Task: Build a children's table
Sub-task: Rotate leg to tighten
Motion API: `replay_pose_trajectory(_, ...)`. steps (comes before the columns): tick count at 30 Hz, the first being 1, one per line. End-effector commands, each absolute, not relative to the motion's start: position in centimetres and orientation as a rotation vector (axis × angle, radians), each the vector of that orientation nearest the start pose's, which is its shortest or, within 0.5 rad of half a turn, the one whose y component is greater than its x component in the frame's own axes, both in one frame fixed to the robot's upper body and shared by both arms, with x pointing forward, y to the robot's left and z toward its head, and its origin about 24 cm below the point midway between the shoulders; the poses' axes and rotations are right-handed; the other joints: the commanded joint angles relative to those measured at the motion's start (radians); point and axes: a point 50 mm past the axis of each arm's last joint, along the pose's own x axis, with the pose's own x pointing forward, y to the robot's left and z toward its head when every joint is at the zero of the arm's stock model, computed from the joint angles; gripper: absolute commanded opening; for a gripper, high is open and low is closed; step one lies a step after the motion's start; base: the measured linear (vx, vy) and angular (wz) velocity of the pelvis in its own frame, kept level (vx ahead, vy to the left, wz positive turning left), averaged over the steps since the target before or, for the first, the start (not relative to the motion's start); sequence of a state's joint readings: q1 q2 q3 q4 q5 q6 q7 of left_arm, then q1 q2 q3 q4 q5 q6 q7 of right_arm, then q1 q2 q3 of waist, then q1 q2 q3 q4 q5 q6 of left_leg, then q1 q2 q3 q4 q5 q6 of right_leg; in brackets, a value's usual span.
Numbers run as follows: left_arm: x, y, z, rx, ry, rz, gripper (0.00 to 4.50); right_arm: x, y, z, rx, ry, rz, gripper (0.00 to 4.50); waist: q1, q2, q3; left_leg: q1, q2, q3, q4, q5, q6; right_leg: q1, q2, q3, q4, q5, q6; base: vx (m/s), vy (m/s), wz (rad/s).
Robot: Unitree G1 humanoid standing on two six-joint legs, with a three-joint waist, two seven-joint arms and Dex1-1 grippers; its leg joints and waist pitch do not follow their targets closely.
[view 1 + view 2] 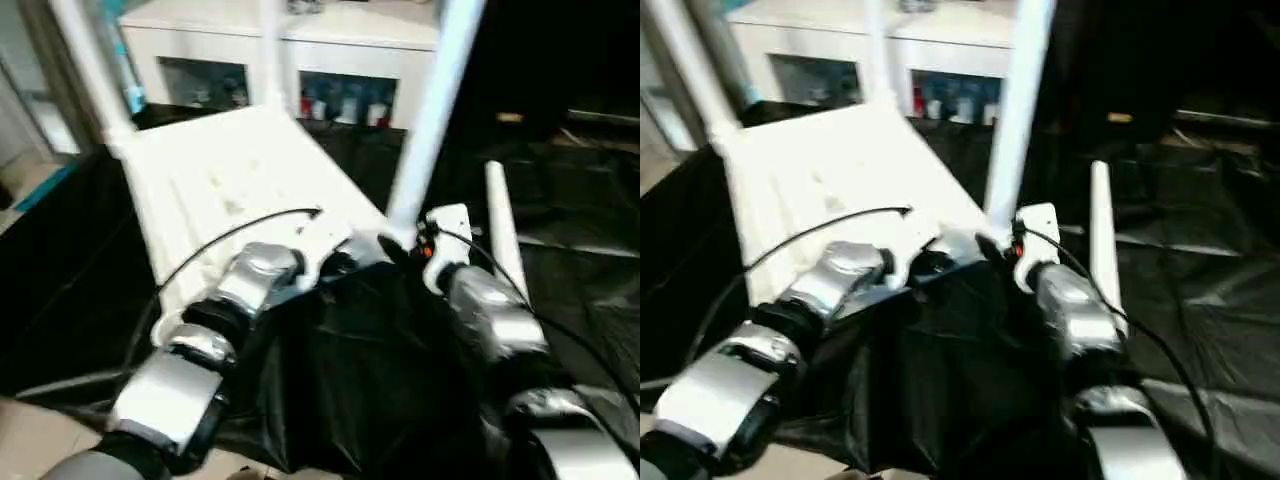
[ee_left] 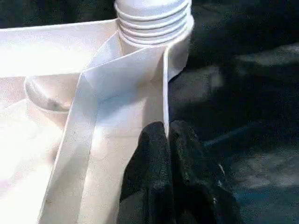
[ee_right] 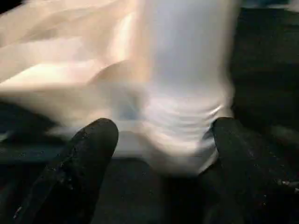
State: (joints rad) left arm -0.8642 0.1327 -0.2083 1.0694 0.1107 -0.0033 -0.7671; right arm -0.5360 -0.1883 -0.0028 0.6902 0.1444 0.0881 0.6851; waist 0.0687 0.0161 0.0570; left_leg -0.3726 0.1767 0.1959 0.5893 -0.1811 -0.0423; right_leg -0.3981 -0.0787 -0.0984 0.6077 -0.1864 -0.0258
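The children's table lies upside down on black cloth, its white top (image 1: 230,180) showing the ribbed underside. Three white legs stand up from corner sockets: one far left (image 1: 90,60), one at the back (image 1: 268,50), one at the near right corner (image 1: 430,120). My left gripper (image 2: 167,133) is shut on the top's thin rim wall, just beside that near corner's threaded leg end (image 2: 154,18). My right gripper (image 3: 163,135) is open, one finger on each side of this leg's base (image 3: 187,116). Another leg (image 1: 503,230) lies loose on the cloth to the right.
A white cabinet (image 1: 300,40) with glass-fronted shelves stands behind the table. Crumpled black cloth (image 1: 350,380) covers the work area and drapes over the front edge. Pale floor (image 1: 30,430) shows at the lower left.
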Motion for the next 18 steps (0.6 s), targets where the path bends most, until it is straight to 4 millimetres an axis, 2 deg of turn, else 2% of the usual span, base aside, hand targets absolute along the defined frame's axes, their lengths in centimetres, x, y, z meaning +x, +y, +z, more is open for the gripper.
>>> replay_pose_trajectory(1,35.7,8.1,6.2,0.38,0.307,-1.125,0.0,32.6,-12.7,3.7,0.007,0.278,0.887,3.6,0.015,-0.014,-0.071,-0.004,0.057,-0.037,-0.064,-0.172,0.1,0.066,-0.095,0.056,-0.091,-0.248,-0.165,0.0,0.0,0.0)
replay_pose_trajectory(3,35.4,8.4,6.2,0.377,0.303,-1.175,0.0,32.5,-13.1,3.8,-0.004,0.277,0.905,3.6,0.018,-0.009,-0.073,0.001,0.061,-0.032,-0.058,-0.144,0.111,0.06,-0.095,0.059,-0.082,-0.182,-0.203,0.0,0.0,0.0)
replay_pose_trajectory(4,34.8,9.1,6.2,0.375,0.311,-1.261,0.0,32.4,-13.8,4.2,-0.02,0.272,0.933,3.6,0.021,-0.011,-0.075,0.002,0.063,-0.03,-0.057,-0.126,0.118,0.059,-0.091,0.058,-0.074,-0.128,-0.223,0.0,0.0,0.0)
replay_pose_trajectory(5,34.5,9.5,6.1,0.373,0.32,-1.306,0.0,32.3,-14.1,4.4,-0.03,0.267,0.949,3.6,0.023,-0.007,-0.075,0.002,0.064,-0.028,-0.057,-0.115,0.126,0.057,-0.088,0.056,-0.068,-0.094,-0.24,0.0,0.0,0.0)
replay_pose_trajectory(7,33.8,10.2,6.1,0.366,0.342,-1.381,0.0,32.3,-14.7,4.7,-0.051,0.262,0.967,3.6,0.025,-0.005,-0.074,0.003,0.069,-0.028,-0.058,-0.127,0.125,0.055,-0.09,0.057,-0.064,-0.076,-0.257,0.0,0.0,0.0)
replay_pose_trajectory(11,33.3,11.0,6.1,0.36,0.365,-1.436,0.0,32.3,-15.6,4.9,-0.103,0.288,0.978,3.6,0.03,-0.002,-0.071,0.012,0.073,-0.028,-0.061,-0.166,0.088,0.049,-0.092,0.06,-0.068,-0.124,-0.256,0.0,0.0,0.0)
replay_pose_trajectory(13,33.2,11.2,6.1,0.361,0.367,-1.446,0.0,32.3,-15.7,4.9,-0.114,0.295,0.986,3.6,0.03,-0.003,-0.07,0.012,0.072,-0.027,-0.063,-0.177,0.074,0.05,-0.093,0.062,-0.069,-0.142,-0.251,0.0,0.0,0.0)
replay_pose_trajectory(14,33.0,11.4,6.0,0.367,0.372,-1.454,0.0,32.0,-16.1,5.1,-0.137,0.314,1.02,3.6,0.03,-0.009,-0.069,0.011,0.072,-0.027,-0.063,-0.179,0.072,0.052,-0.094,0.062,-0.069,-0.145,-0.25,0.0,0.0,0.0)
replay_pose_trajectory(18,32.9,11.8,5.9,0.382,0.377,-1.44,0.0,31.7,-17.1,5.6,-0.173,0.341,1.067,3.6,0.037,-0.011,-0.07,0.01,0.068,-0.025,-0.059,-0.151,0.085,0.053,-0.093,0.063,-0.069,-0.138,-0.238,0.0,0.0,0.0)
